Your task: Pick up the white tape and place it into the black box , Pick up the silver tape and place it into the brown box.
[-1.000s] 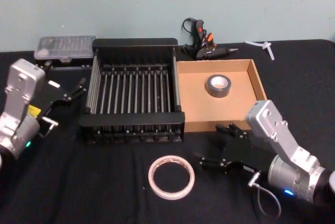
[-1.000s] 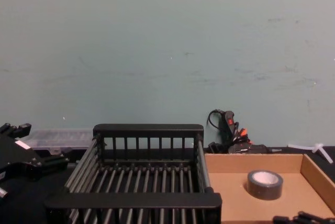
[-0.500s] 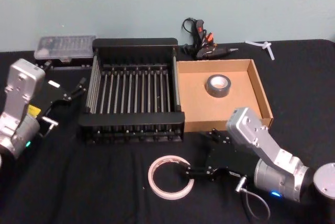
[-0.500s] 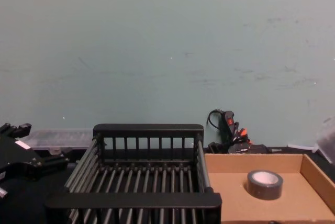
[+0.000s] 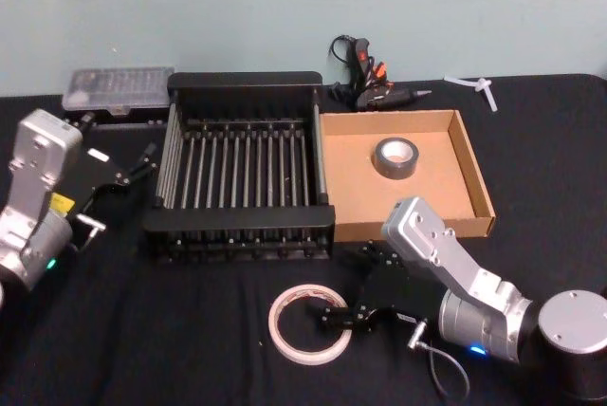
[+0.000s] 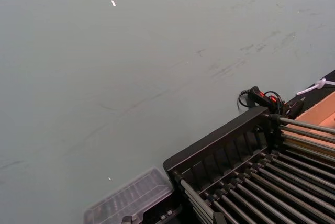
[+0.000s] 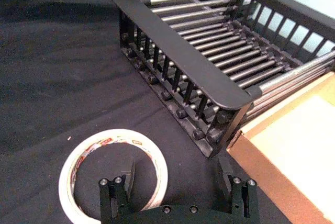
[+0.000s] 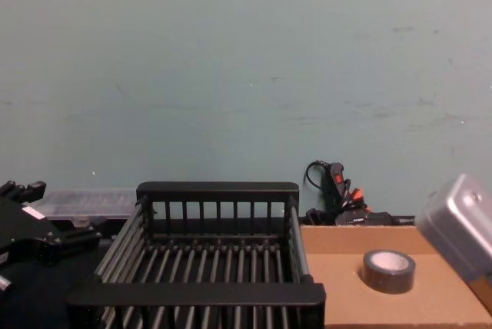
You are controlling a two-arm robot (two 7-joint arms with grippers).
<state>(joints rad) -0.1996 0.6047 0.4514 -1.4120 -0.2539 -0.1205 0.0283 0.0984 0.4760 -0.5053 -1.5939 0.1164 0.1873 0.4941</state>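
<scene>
At the left edge of the head view the left gripper [image 5: 142, 161] is parked beside the black box [image 5: 242, 85], level with its left wall; its fingers are apart. The black box sits centre frame, and the brown box [image 5: 474, 169] touches its right side, with the silver tape [image 5: 395, 156] lying flat in its upper middle.

Low in the frame, on the bench [image 5: 171, 330] in front of the black box, lies the white tape [image 5: 309, 322]. The right gripper [image 5: 349, 304] sits at its right rim with fingers spread apart. In the right wrist view one finger [image 7: 128, 174] stands inside the ring's hole and the other [image 7: 225, 174] outside it, so the ring's wall [image 7: 112, 169] lies between them, not yet clamped.

A second ago the right gripper was further right, clear of the ring; it has since slid left until it straddles the rim. The tape itself has not moved, and neither has the left arm.
</scene>
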